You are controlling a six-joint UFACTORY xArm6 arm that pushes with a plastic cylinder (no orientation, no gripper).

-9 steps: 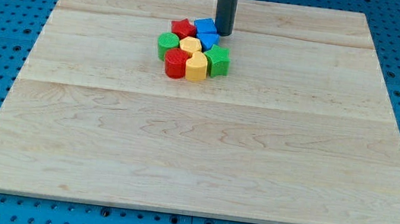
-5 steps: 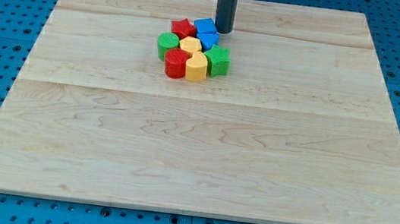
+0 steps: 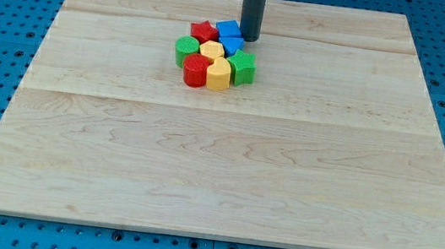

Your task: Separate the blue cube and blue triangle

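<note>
Blue cube and blue triangle touch each other at the far side of a tight cluster, near the board's top edge.

My tip rests on the board just to the view's right of both blue blocks, close against the cube; it is a bare rod with nothing to clench or release. A red star sits at the cube's left. Below lie a green block, a yellow block, a red block, a second yellow block and a second green block, all packed together. No containers show on the worktop.
</note>
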